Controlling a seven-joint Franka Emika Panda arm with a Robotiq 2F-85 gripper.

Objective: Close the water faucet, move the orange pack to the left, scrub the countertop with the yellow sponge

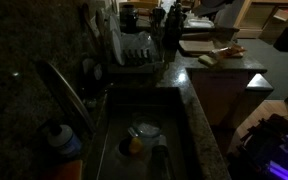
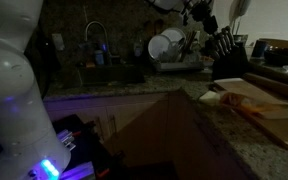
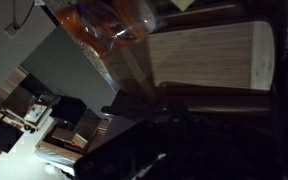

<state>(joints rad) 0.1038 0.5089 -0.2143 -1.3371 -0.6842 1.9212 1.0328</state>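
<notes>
A dim kitchen, seen from three angles. Your claw [image 3: 154, 130] is clenched and grips nothing that shows. In the wrist view its dark fingers fill the lower edge. They are well apart from the orange pack [image 3: 104, 25], a crinkly, partly see-through packet just beside a pale wooden board [image 3: 209, 55].

In an exterior view a pale block, probably the yellow sponge [image 1: 209, 60], lies on the speckled worktop [image 1: 199, 85] to one side of the sink [image 1: 179, 130]. The water faucet [image 1: 66, 92] slants over the sink. It is too dark to tell whether water is running.

What could go wrong from here:
- If you lower the claw while it is clenched, it will likely shove or flatten the pack instead of taking it. Release it first.
- The pack looks soft and slick, so a light pinch may slip off and a hard one may crush or tear it.
- The pack sits close to the board, so a finger could catch the board's edge and drag it along.
- A knife block [image 2: 224, 45] and a dish rack [image 2: 169, 45] stand near the work area, and a wide swing could strike them.
- A slide that carries too far could tip the pack off the worktop.
- The poor light makes height above the worktop hard to judge.

No brand, label or writing can be read. Any print on the pack is blurred.
</notes>
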